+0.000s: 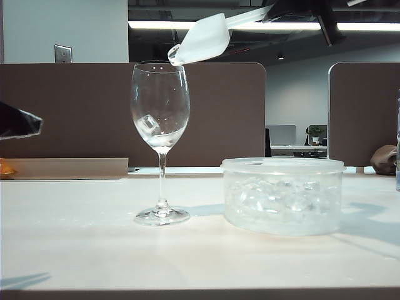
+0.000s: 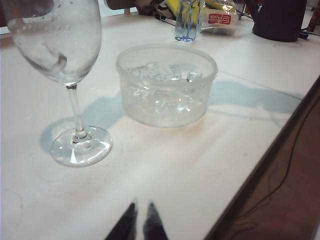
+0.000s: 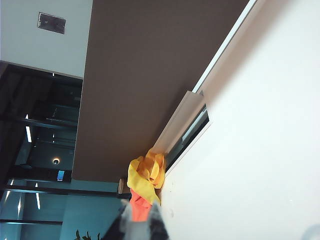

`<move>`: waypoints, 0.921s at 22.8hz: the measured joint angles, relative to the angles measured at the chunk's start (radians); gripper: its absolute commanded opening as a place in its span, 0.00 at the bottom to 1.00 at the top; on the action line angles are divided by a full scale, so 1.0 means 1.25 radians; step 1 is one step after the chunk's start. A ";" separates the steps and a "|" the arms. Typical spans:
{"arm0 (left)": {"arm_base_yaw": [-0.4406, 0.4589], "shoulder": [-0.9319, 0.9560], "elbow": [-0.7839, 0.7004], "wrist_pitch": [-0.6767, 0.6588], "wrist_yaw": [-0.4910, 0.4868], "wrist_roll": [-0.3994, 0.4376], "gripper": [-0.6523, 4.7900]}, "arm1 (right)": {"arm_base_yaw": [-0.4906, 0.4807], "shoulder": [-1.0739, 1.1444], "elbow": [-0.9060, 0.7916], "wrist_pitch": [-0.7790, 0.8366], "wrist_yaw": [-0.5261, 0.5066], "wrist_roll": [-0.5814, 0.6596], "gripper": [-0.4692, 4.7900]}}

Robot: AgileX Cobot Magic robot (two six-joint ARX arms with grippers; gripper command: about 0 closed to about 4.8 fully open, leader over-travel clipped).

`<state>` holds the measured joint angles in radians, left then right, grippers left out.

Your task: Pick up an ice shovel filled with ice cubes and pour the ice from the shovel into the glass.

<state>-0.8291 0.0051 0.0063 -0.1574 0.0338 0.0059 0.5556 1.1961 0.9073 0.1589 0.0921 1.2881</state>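
I had the right tool (image 3: 137, 227) clamped on the ice shovel (image 1: 203, 39), tilted over the glass (image 1: 160, 112) rim; the left tool (image 2: 141, 220), tips together, hung near the desk (image 1: 94, 250) edge.

Right claw (image 3: 137, 222) raised and closed; left claw (image 2: 141, 222) low, fingers together.

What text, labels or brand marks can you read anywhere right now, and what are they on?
None can be read for certain.
Red-and-white label on a packet at the table's far edge, left wrist view: white characters, too blurred to read.
Wall plate in the exterior view: no readable marking.
Glass, ice tub, ice shovel: no print visible.
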 measured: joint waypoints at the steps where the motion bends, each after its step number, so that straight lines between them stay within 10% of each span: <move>1: 0.000 0.000 0.000 0.000 0.000 0.000 0.17 | 0.000 0.000 0.000 0.000 0.000 0.000 0.08; 21: 0.000 0.000 0.000 0.000 0.000 0.000 0.17 | 0.000 0.021 0.098 -0.061 0.001 -0.048 0.08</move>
<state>-0.8291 0.0051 0.0063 -0.1574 0.0338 0.0059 0.5556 1.2228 1.0298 0.0826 0.0937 1.2282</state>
